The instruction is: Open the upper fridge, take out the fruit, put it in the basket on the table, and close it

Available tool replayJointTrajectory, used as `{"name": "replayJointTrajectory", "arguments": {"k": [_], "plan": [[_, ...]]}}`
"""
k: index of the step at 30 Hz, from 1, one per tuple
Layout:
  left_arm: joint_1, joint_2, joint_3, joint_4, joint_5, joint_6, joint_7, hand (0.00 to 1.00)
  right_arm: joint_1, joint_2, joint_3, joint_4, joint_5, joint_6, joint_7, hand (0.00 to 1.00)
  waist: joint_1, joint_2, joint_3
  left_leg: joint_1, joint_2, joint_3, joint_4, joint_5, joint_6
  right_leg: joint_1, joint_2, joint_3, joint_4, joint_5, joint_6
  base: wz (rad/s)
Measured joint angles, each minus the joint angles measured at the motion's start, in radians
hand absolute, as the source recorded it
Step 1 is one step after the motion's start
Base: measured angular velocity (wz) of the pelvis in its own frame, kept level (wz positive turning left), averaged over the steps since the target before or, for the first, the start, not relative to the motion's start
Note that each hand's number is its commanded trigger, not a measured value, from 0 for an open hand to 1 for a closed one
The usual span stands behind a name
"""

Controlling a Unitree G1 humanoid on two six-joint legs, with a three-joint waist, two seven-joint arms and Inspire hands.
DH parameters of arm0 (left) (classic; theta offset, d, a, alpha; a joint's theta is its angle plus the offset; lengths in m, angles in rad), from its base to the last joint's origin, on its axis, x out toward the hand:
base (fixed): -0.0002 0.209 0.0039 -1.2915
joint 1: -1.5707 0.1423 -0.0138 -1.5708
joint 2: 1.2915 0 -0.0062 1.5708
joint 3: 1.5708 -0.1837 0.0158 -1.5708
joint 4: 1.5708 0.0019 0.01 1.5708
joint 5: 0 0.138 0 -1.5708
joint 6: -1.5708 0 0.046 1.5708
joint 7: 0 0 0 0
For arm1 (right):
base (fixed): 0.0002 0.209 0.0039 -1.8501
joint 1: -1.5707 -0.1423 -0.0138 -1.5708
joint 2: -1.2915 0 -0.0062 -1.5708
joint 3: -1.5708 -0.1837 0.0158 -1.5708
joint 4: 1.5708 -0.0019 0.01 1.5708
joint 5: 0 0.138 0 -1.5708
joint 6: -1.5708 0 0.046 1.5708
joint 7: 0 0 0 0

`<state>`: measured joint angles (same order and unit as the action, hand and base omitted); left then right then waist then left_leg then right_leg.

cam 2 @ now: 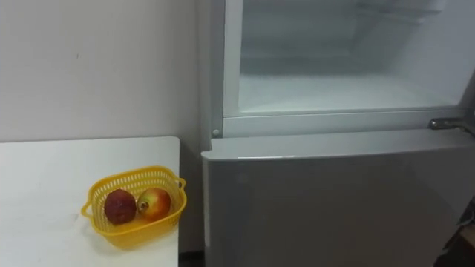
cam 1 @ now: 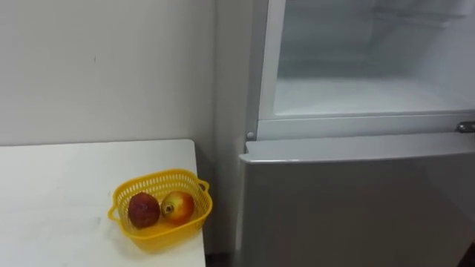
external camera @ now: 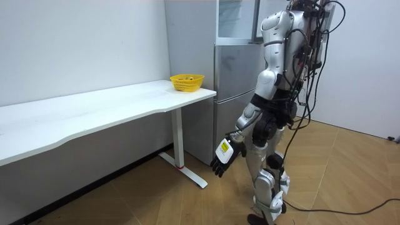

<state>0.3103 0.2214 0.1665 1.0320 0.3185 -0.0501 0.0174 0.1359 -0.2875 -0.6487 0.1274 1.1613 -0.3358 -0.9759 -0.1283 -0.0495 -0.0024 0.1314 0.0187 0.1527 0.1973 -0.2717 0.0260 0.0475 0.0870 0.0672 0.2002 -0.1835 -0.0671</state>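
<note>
The upper fridge compartment (cam 1: pixel 364 89) stands open straight ahead, with a white interior (cam 2: pixel 334 89) and a bare floor as far as it shows. Below it the grey lower door (cam 1: pixel 356 200) is closed. On the near right corner of the white table (cam 1: pixel 59 200) sits a yellow basket (cam 1: pixel 189 182) holding a dark red fruit (cam 1: pixel 143 210) and a red-yellow fruit (cam 1: pixel 178 207). In the room view I stand facing the fridge (external camera: pixel 234 81), and my left hand (external camera: pixel 223 155) hangs low beside my thigh with relaxed fingers and nothing in it.
The table (external camera: pixel 94 112) runs along the wall to the fridge's left, its end close to the fridge side. A metal hinge (cam 1: pixel 465 127) sticks out at the compartment's lower right. Wooden floor (external camera: pixel 156 200) lies open behind me.
</note>
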Motion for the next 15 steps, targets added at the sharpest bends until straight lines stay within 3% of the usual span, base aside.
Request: {"name": "replayJointTrajectory", "arguments": {"k": [5, 15], "plan": [[0.007, -0.001, 0.046, -0.002, 0.001, 0.0, -0.007, 0.0, 0.002, -0.021, -0.006, -0.079, -0.162, -0.002, -0.009, 0.0, -0.002, 0.007, -0.0029, -0.001, 0.0, -0.002, -0.001, 0.0, 0.0, 0.001, 0.0, 0.0, -0.003, 0.0, 0.0, 0.0], [0.004, -0.001, 0.048, 0.015, 0.01, -0.001, -0.01, 0.0, -0.018, -0.053, -0.006, -0.143, -0.41, -0.002, -0.029, 0.0, 0.023, 0.004, -0.0024, 0.014, 0.001, 0.007, -0.008, 0.0, 0.0, 0.004, 0.002, 0.009, 0.004, 0.0, 0.0, -0.02]]}}
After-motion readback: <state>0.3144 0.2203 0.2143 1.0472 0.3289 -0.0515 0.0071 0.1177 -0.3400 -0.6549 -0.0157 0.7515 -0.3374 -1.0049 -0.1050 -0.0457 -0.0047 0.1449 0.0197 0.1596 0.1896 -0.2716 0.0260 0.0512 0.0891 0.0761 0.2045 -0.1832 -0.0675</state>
